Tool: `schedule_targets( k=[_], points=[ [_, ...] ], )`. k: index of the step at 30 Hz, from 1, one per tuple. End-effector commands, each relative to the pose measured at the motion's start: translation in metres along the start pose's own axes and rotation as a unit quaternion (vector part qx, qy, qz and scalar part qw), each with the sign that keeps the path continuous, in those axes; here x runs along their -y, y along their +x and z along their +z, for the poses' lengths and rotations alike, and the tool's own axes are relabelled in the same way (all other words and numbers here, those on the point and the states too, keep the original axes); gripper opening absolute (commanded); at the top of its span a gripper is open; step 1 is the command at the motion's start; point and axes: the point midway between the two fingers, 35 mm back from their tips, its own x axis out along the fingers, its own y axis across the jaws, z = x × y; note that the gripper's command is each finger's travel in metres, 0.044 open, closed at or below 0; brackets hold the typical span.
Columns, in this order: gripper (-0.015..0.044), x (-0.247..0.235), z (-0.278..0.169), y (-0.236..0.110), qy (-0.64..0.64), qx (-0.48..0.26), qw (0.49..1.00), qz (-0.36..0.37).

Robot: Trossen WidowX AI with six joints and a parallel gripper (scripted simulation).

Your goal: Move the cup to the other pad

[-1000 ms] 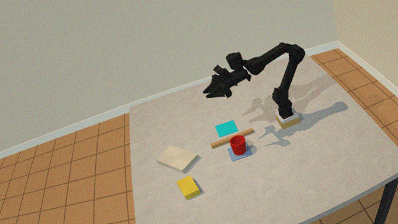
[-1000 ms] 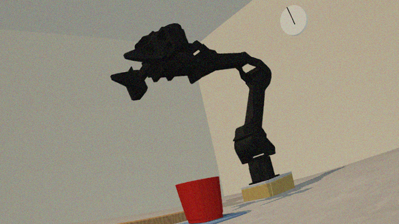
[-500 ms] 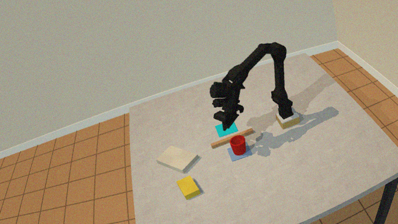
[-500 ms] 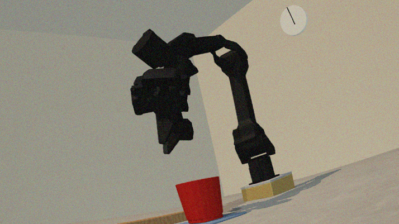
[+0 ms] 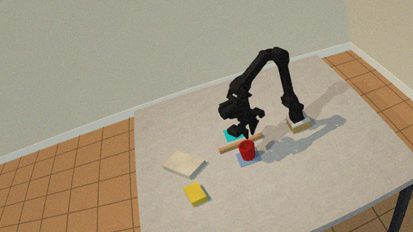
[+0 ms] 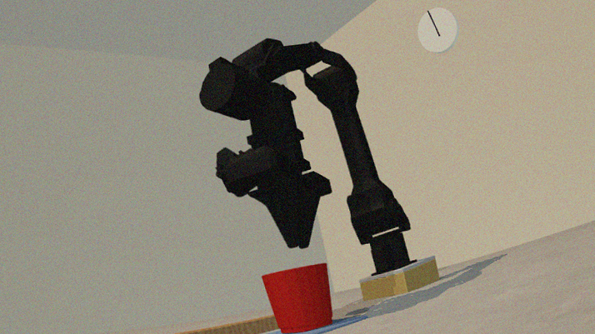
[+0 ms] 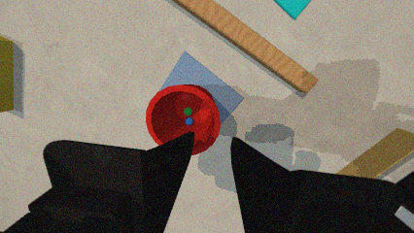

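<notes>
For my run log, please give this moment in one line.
gripper: open, above cup | cup: upright on blue pad | marbles: inside

tiled room, table (image 5: 322,186), wall clock (image 6: 437,29)

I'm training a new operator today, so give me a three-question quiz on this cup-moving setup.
1. True or false: the gripper is holding the red cup.
2. The cup stands on which pad? A) teal pad B) blue pad C) yellow block
3. Fill in: between the two pads lies a wooden ____.

Key: 1. False; it hovers above the cup, holding nothing. 2. B. 3. Strip.
</notes>
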Motion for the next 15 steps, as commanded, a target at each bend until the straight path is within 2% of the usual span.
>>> schedule_targets(
  k=[1,15],
  points=[
    [0.0148,0.001,0.000,0.003,0.005,0.001,1.000,-0.006],
    [0.0148,0.000,0.000,0.026,0.005,0.001,1.000,-0.006]
  ],
)
